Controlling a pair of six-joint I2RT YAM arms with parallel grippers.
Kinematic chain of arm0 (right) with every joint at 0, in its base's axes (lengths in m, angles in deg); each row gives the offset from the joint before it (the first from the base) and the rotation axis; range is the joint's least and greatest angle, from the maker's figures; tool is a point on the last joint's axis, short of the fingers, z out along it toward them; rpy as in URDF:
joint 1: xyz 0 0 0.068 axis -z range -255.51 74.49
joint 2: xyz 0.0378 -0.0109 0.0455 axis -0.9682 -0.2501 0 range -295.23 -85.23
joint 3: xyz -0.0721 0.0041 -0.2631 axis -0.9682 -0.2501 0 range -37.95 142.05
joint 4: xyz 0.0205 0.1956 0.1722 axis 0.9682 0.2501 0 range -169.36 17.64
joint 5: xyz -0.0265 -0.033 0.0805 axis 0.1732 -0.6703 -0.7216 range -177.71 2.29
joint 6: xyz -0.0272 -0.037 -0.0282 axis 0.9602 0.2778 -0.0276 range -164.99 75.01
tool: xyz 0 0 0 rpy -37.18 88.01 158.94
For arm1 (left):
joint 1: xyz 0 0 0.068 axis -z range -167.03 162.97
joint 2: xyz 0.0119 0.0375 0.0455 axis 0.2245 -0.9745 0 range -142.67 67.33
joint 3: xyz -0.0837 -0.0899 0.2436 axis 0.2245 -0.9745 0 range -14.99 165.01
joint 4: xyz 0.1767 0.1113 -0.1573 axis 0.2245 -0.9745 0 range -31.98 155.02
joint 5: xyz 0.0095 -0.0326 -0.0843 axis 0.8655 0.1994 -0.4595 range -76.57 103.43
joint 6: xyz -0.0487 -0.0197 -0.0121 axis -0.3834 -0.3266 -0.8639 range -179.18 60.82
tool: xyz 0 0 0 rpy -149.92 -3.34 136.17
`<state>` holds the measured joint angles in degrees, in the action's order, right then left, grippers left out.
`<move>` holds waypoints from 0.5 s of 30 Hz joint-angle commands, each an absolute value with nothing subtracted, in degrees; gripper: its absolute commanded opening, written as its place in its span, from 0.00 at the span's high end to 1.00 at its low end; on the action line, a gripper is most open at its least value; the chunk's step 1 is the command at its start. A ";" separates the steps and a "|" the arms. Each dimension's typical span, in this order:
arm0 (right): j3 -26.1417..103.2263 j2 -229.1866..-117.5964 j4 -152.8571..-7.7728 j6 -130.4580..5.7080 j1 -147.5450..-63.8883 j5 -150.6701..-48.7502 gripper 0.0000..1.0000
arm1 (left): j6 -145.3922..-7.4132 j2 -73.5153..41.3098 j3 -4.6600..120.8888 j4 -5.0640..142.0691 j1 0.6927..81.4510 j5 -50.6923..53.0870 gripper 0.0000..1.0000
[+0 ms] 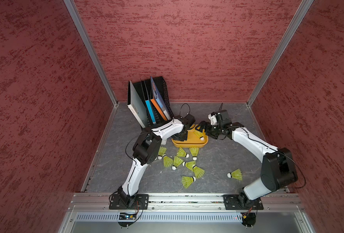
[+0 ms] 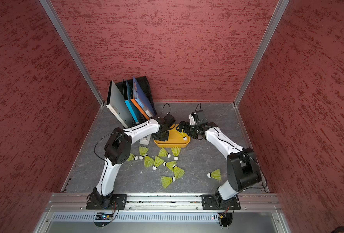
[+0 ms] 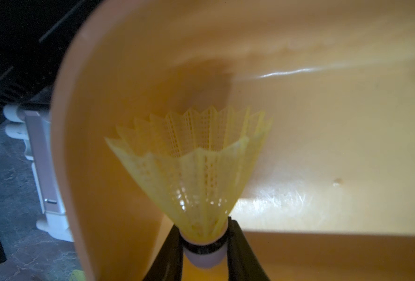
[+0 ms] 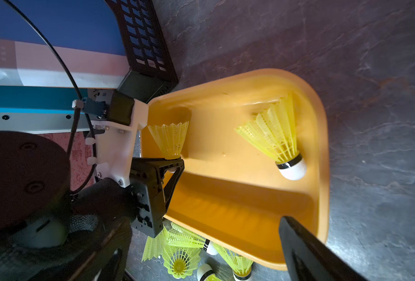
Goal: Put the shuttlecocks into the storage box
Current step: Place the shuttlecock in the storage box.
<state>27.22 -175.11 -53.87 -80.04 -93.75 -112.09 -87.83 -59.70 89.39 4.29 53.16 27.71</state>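
The orange-yellow storage box stands at the back middle of the grey floor. My left gripper is inside the box's left end. It is shut on the white tip of a neon yellow-green shuttlecock, whose skirt points away from the jaws. A second shuttlecock lies in the box's right part. My right gripper hovers over the box's far right side, open and empty. Several more shuttlecocks lie scattered in front of the box. One shuttlecock lies alone near the right arm.
A black mesh file rack with books stands at the back left, close behind the left arm. A small white device sits against the box's left side. Red walls enclose the floor, and a metal rail runs along the front.
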 commanded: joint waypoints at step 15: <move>26.83 -173.30 -55.11 -80.59 -93.27 -113.61 0.03 | -87.40 -62.22 92.76 2.62 53.34 29.52 0.66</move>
